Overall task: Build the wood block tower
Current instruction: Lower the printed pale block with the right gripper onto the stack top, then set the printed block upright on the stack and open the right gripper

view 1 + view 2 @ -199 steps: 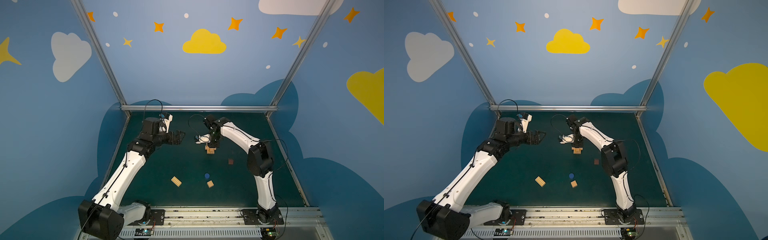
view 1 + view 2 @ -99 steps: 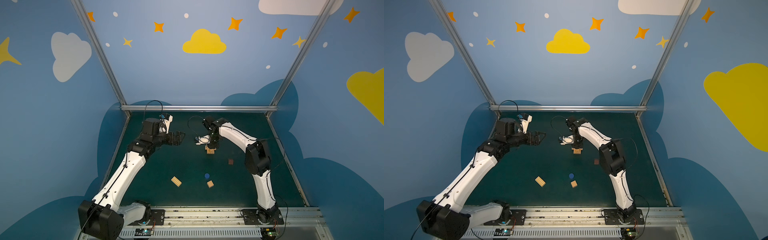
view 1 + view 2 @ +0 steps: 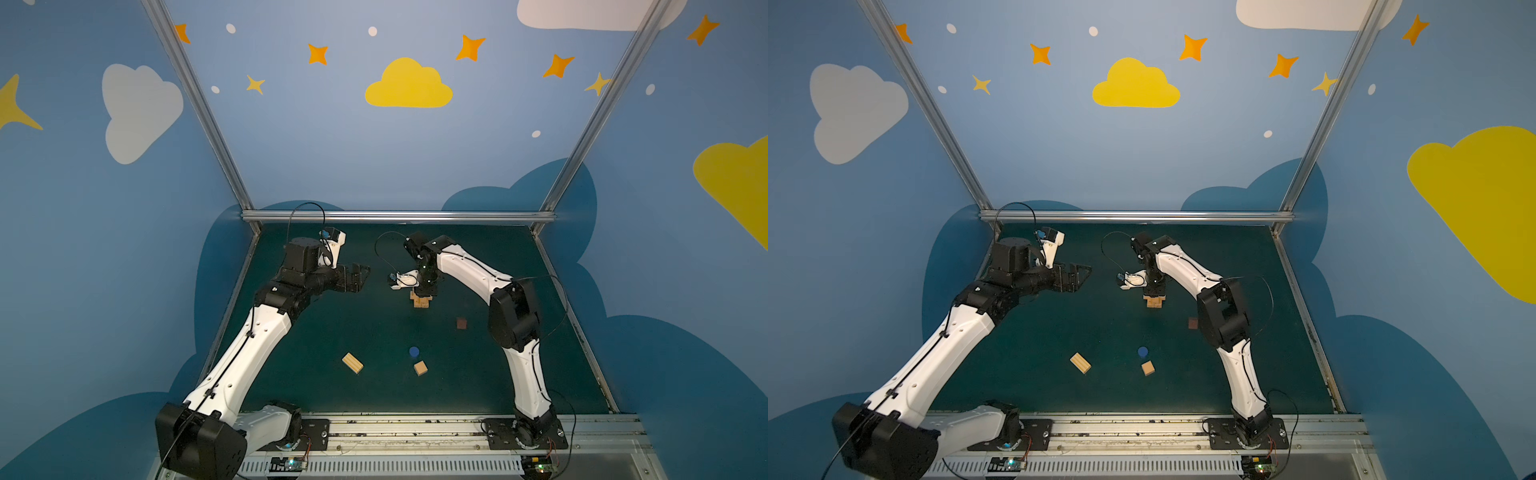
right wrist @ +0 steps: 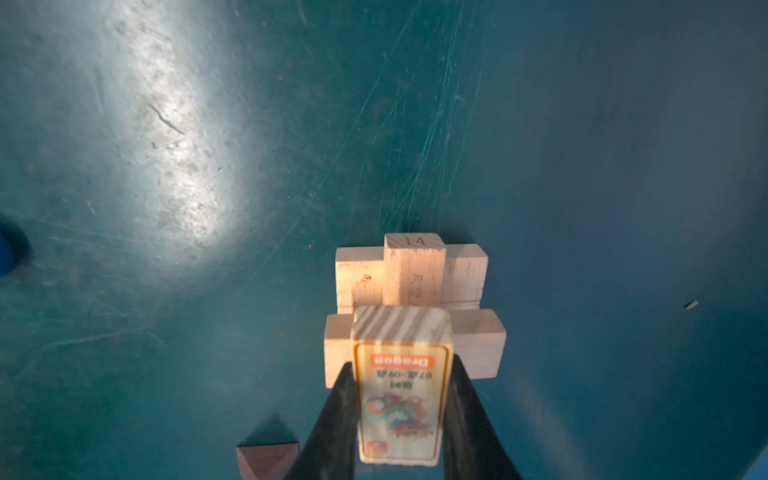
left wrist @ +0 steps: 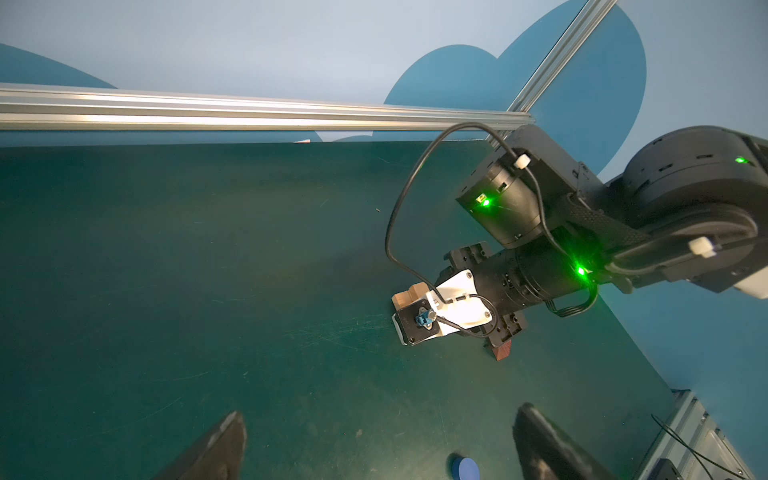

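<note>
The wood block tower [image 3: 420, 300] [image 3: 1154, 301] stands mid-table as a low pile of tan bars laid crosswise [image 4: 415, 270]. My right gripper [image 3: 426, 291] [image 4: 402, 368] hangs right over it, shut on a tan bar with a printed "Dragon" label [image 4: 402, 390]. I cannot tell whether that bar touches the pile. Loose wood blocks lie nearer the front: a tan bar [image 3: 352, 363], a blue round piece [image 3: 414, 351], a tan cube [image 3: 420, 368] and a dark reddish-brown cube [image 3: 461, 323] [image 4: 266, 459]. My left gripper [image 3: 357, 278] [image 5: 380, 413] is open and empty, held above the mat left of the tower.
A metal rail [image 3: 399, 216] bounds the green mat [image 3: 374, 328] at the back, and blue walls close both sides. The arms' base rail [image 3: 395, 428] runs along the front. The right arm's elbow [image 3: 515, 316] hangs beside the reddish-brown cube.
The right arm's elbow has shifted slightly left while its gripper stays over the tower with the bar. The left arm has barely moved.
</note>
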Available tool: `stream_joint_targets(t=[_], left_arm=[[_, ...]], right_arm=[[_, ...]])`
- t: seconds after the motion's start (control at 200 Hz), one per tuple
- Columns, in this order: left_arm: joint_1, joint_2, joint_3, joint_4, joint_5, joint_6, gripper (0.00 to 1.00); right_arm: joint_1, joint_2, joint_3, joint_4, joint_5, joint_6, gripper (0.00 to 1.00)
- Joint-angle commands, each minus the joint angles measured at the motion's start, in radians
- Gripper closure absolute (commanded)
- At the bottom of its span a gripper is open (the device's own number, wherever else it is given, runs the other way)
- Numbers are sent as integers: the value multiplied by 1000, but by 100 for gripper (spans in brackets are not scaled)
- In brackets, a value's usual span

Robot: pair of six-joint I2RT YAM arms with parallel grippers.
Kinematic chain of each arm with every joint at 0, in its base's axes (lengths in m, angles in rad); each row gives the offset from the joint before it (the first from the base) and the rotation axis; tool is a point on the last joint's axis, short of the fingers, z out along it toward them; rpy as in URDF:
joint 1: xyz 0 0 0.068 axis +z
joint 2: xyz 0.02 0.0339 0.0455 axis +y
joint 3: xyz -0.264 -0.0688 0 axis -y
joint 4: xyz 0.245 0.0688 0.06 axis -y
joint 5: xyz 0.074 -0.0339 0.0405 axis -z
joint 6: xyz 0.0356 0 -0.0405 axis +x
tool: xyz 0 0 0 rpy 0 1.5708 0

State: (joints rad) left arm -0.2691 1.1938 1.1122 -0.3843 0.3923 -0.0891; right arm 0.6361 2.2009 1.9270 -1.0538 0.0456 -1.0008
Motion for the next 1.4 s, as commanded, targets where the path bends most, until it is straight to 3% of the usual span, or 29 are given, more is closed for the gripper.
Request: stream_joint_targets(t=[0.0, 1.397], left_arm=[[1, -20, -12, 22, 11, 12, 0], [1, -10, -16, 25, 20, 17, 0]], right_arm=[[-6, 19, 24, -20, 8, -1, 97], [-16, 25, 23, -2, -10, -7, 87]])
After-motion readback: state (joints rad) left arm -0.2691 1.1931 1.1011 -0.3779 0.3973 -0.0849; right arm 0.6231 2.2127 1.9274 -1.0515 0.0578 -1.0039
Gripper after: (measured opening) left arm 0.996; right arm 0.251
